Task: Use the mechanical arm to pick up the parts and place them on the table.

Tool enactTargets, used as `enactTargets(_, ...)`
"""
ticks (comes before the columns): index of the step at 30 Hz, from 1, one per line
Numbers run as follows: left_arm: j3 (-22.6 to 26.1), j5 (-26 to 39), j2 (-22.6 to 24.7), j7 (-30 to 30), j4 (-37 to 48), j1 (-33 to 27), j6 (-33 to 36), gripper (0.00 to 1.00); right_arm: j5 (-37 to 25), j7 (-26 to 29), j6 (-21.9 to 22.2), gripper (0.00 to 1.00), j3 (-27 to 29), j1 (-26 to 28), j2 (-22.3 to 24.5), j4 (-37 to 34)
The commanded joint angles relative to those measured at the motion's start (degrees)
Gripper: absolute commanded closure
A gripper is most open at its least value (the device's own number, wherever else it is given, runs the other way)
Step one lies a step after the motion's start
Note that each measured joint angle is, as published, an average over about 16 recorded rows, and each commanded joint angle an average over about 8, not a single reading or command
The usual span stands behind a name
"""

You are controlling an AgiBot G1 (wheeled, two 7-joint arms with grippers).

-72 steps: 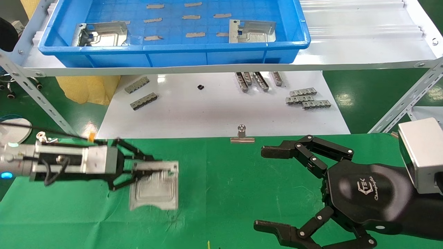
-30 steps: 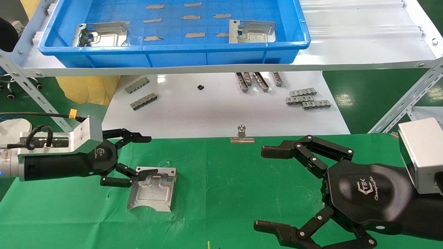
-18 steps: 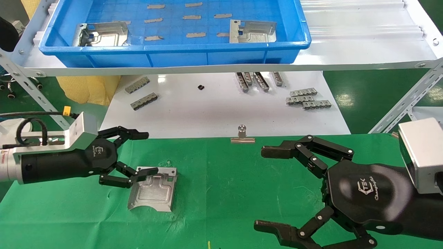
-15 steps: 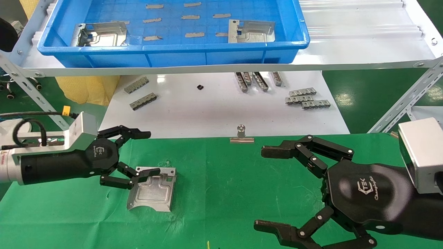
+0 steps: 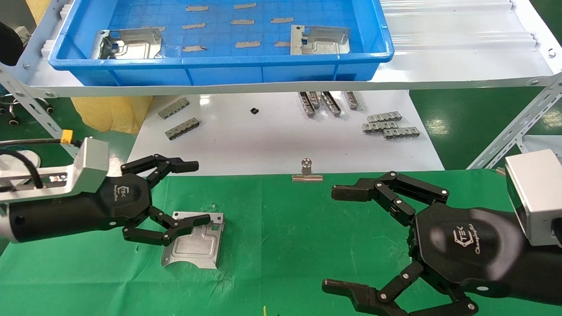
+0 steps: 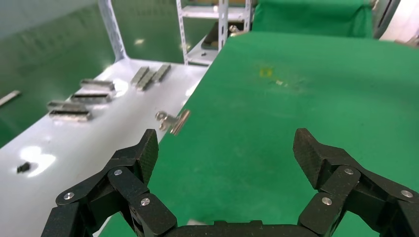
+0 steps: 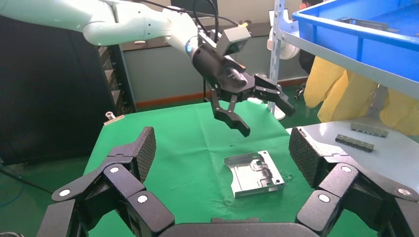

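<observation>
Silver plate [image 5: 193, 245] flat on green cloth [image 5: 281, 245], released and resting free. Left gripper [image 5: 193, 193] well above and beside it, fingers spread wide, lower finger crossing over the plate's far left corner in the head view; clear air beneath it in the right wrist view, so no grip. Wide spread and raised pose fitting a release done, with room to pull away without dragging the plate. Right gripper [image 5: 347, 239] parked high over the cloth on the right, fingers also wide apart, holding nothing. Two more plates [image 5: 127, 43] [image 5: 319, 40] lying in blue bin [image 5: 219, 66] on the shelf beyond, likely next to fetch. Grey toothed strips [image 5: 388, 124] on white tabletop [image 5: 272, 140], binder clip [image 5: 307, 172] pinning the cloth's edge.
</observation>
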Motion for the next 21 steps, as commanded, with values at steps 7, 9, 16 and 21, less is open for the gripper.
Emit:
enactTargets(7, -4.01, -2.6, -2.58, -5.71, -9.44, 4.7, -0.78, 0.0, 0.0, 0.0, 0.0, 0.0, -0.01, 0.0, 0.0, 0.0)
enactTargets(9, -5.01, -3.25, -3.22, -7.12, -11.78, 5.86, -0.97, 0.0, 0.01, 0.0, 0.0, 0.0, -0.01, 0.0, 0.0, 0.0)
enactTargets(16, -8.53, -5.53, -5.48, -12.13, -20.06, 9.98, -1.65, 0.0, 0.01, -0.01, 0.01, 0.0, -0.01, 0.0, 0.01, 0.0)
enactTargets(21, -11.03, -7.15, -7.08, -15.68, -25.94, 12.91, -2.13, 0.0, 0.01, -0.01, 0.01, 0.0, -0.02, 0.0, 0.01, 0.0)
